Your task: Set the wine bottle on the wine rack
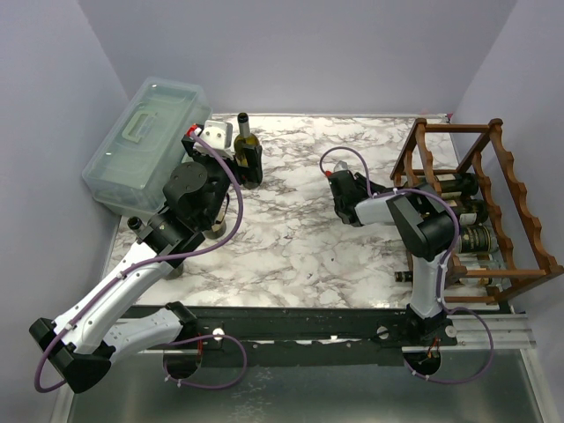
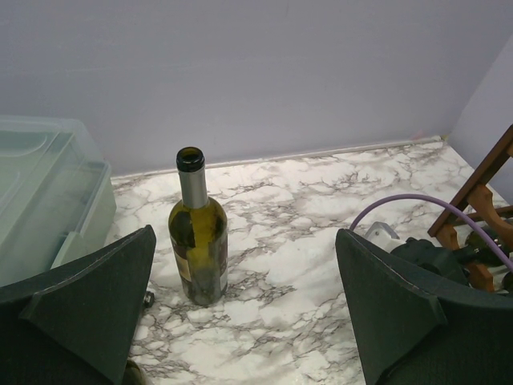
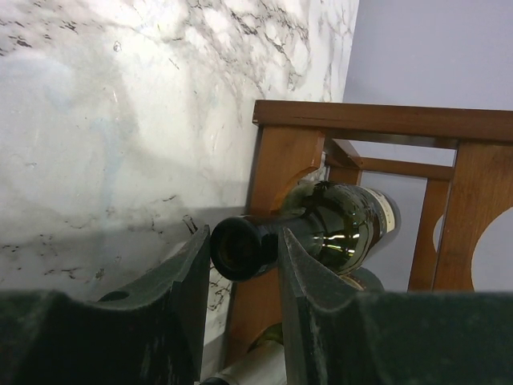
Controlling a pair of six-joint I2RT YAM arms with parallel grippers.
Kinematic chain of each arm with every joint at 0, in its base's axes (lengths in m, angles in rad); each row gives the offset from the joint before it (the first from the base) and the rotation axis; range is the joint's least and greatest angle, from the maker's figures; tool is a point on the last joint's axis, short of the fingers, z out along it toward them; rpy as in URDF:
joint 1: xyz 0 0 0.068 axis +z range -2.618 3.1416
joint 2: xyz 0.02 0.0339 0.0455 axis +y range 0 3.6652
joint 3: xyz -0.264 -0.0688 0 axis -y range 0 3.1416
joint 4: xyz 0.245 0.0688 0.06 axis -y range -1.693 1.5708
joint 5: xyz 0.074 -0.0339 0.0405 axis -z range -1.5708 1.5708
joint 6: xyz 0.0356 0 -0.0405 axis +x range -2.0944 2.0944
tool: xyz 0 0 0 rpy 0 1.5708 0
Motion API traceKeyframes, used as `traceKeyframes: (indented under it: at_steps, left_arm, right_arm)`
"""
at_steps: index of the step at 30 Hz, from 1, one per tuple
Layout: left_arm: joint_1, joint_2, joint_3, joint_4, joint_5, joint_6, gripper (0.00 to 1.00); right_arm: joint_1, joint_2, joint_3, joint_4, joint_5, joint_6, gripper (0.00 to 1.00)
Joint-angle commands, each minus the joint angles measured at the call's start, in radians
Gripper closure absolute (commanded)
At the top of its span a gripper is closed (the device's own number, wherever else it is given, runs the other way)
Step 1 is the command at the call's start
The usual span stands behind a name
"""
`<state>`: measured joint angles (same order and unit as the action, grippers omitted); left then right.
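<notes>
Green glass wine bottle (image 2: 198, 233): upright, far left, near the translucent plastic lidded box (image 1: 145, 141). My left gripper (image 2: 244, 234): spread, not touching; the bottle sits off-centre, so I fear one finger tips it. Right gripper (image 3: 242, 237): closed on the neck of a racked bottle, facing the reddish-brown wooden wine rack (image 1: 520, 203).

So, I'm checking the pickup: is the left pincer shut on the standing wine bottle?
No, the left wrist view shows the wine bottle standing free on the marble, beyond the wide-open left pincer and untouched by it.

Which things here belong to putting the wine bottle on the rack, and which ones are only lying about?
Job: upright wine bottle; wine rack; racked bottle in the right gripper.
Lying about: translucent plastic box.
</notes>
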<state>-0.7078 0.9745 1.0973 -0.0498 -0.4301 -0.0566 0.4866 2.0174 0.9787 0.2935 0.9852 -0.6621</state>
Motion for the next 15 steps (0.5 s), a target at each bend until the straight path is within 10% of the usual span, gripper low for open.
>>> traceKeyframes:
  at_steps: [1, 15]
  left_arm:
    - [0.001, -0.008, 0.011, -0.008, 0.025, -0.011, 0.04]
    - [-0.002, -0.003, 0.021, -0.02, 0.022, -0.015, 0.04]
  right_arm:
    - [-0.007, 0.022, 0.011, -0.077, -0.077, 0.095, 0.66]
    - [0.046, -0.127, 0.066, -0.218, -0.223, 0.185, 0.2]
